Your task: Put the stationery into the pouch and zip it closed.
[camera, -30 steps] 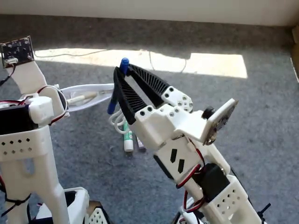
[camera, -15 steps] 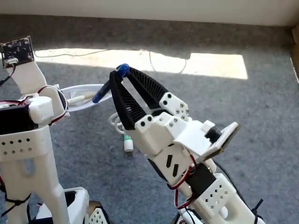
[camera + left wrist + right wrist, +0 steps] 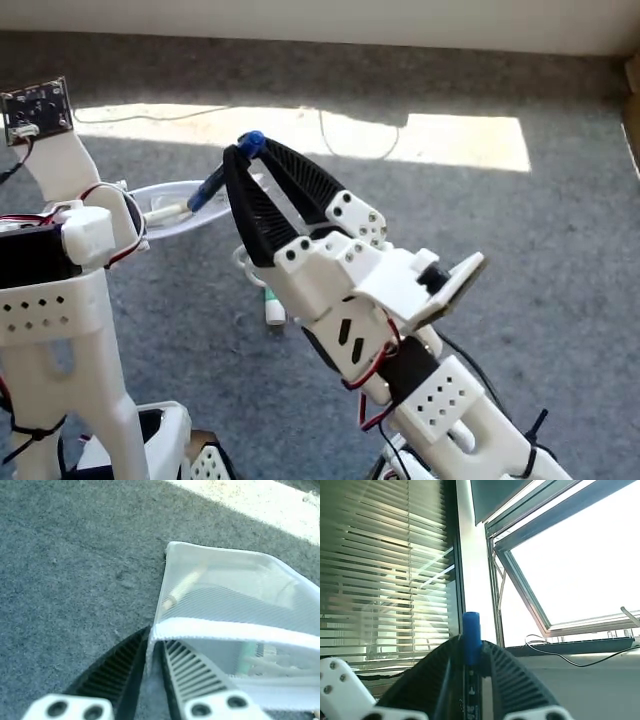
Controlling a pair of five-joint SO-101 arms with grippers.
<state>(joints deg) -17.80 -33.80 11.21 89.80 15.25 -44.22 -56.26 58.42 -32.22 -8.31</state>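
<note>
Blue pen (image 3: 208,188) nearer pouch (image 3: 225,600), right fingers (image 3: 255,215) clamped

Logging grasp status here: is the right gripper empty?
No, the right gripper is shut on a blue pen, whose end pokes out beyond it.

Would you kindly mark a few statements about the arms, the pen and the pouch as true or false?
1. The right gripper holds a blue pen at its fingertips. True.
2. The left gripper is open, clear of the pouch. False: it is shut on the pouch's edge.
3. A pale stick-like item lies inside the pouch. True.
4. The arms work over a bare wooden tabletop. False: the surface is grey carpet.
5. A green-and-white marker lies on the carpet outside the pouch. True.
</note>
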